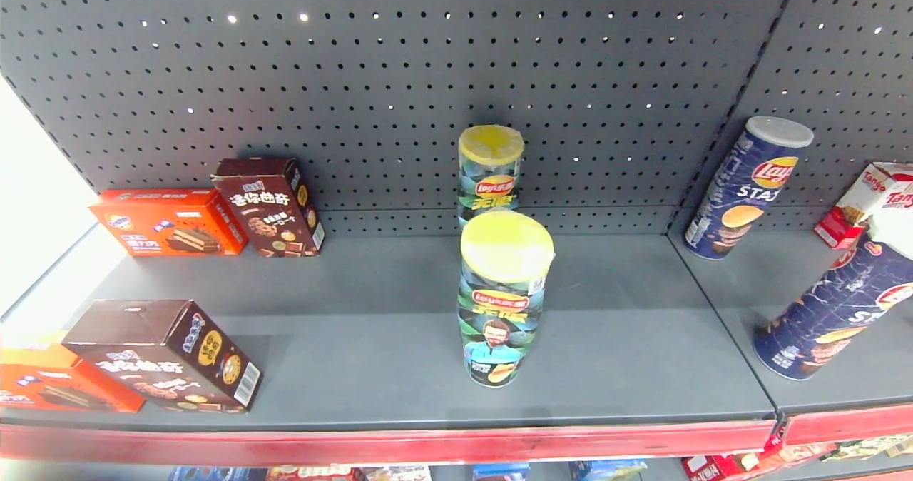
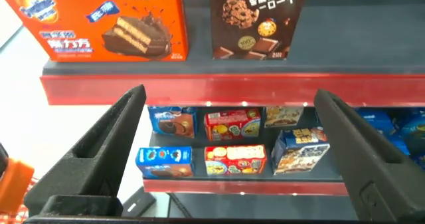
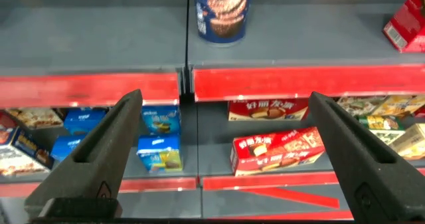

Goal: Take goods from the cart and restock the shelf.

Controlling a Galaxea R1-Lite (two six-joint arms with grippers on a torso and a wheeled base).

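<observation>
Shop aisle: grey pegboard-backed shelf (image 1: 356,338) with red front rail (image 1: 385,444), stocked with chip cans (image 1: 503,295), biscuit boxes (image 1: 167,356); more packaged snacks (image 2: 232,159) on tiers below.

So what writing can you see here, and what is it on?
Brand print, not quoted here:
Yellow-lid cans: red logo, bold characters; fine print blurred.
Blue cans: logo, big white letters.
Brown boxes: white characters, barcode digits too small.
Orange boxes: white characters, small.
Red-white box: red name.
Lower packs: blurred.
</observation>
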